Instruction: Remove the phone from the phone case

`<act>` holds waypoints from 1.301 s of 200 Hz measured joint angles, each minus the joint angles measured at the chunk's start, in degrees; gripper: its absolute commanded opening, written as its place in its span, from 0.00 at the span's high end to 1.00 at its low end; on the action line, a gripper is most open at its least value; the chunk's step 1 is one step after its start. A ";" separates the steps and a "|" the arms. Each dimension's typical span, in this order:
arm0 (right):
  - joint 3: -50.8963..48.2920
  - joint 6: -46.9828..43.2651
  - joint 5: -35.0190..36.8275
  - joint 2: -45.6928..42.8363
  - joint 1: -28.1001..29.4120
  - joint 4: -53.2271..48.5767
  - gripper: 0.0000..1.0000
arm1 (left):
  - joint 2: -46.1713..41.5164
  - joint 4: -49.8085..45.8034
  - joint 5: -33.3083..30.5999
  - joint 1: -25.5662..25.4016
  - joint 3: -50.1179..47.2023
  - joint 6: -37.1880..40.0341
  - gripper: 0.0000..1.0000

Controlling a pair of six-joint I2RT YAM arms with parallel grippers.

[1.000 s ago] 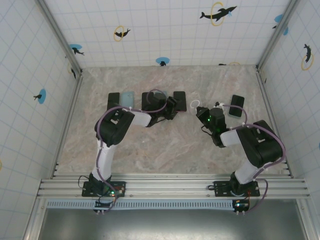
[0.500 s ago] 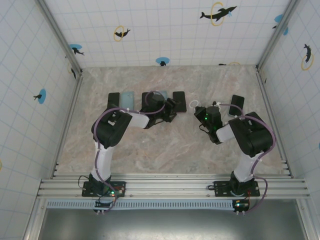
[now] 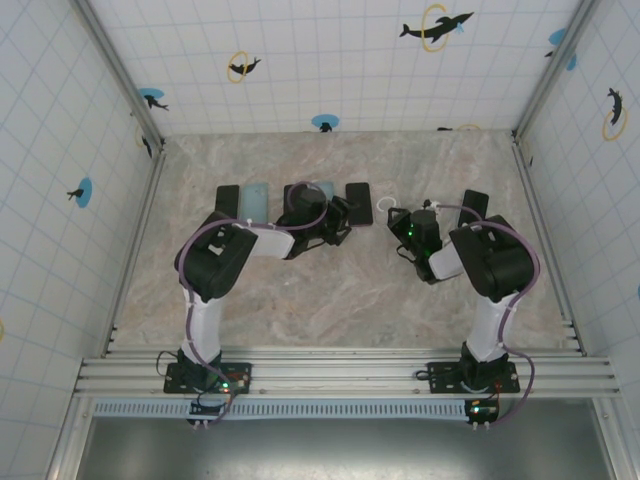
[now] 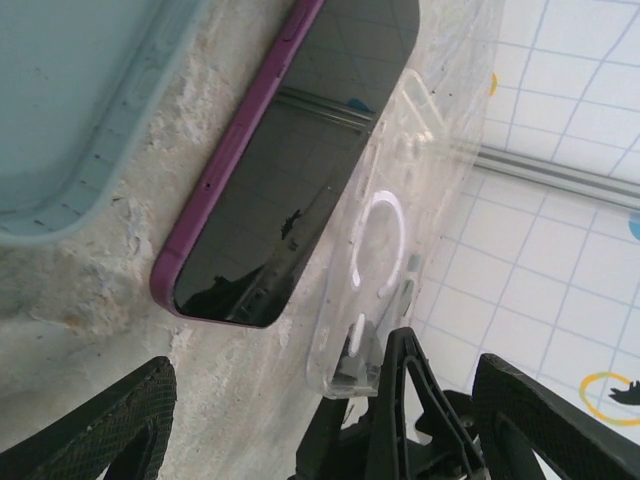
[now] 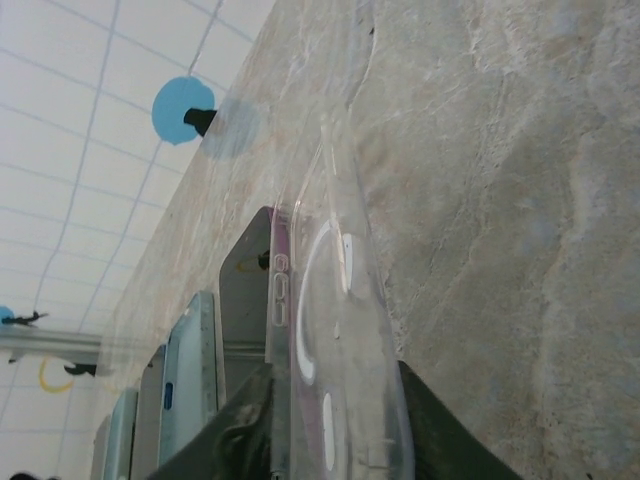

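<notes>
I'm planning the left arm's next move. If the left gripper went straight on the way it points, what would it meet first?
Probably the purple phone, lying on the table just ahead of the left gripper; the clear case sits close beside it.

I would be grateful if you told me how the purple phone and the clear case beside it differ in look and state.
The purple phone is opaque, with a dark glossy screen; the clear case is see-through with a white ring. The phone lies flat on the marble table, ungripped; the case's end sits between the right gripper's fingers. Both are rounded rectangles of similar outline, side by side.
</notes>
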 measured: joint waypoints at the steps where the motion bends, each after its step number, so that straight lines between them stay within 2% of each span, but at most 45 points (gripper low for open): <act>1: 0.02 -0.02 0.11 0.00 0.00 -0.02 0.61 | -0.04 -0.02 0.00 0.00 0.00 0.07 0.21; 68: 1.75 -6.29 0.68 -1.75 -0.07 -7.54 0.42 | -1.20 -0.92 0.02 0.00 0.00 1.95 0.21; 166: 3.93 -14.86 2.03 -6.75 -1.51 -19.63 0.31 | -3.54 -3.52 0.17 0.22 0.02 5.11 0.20; 192: 5.44 -19.71 1.86 -10.40 -3.10 -25.09 0.18 | -6.01 -6.49 -0.70 0.24 0.07 9.33 0.18; 201: 6.05 -21.84 2.23 -12.24 -3.69 -27.56 0.15 | -7.26 -7.91 -1.27 0.26 0.35 11.28 0.13; 228: 7.63 -27.93 4.13 -17.79 -6.95 -34.64 0.04 | -10.58 -10.80 -2.19 0.50 2.21 17.44 0.08; 260: 8.59 -34.58 7.19 -21.09 -13.44 -42.29 0.00 | -13.14 -11.21 -1.95 1.64 2.29 23.10 0.02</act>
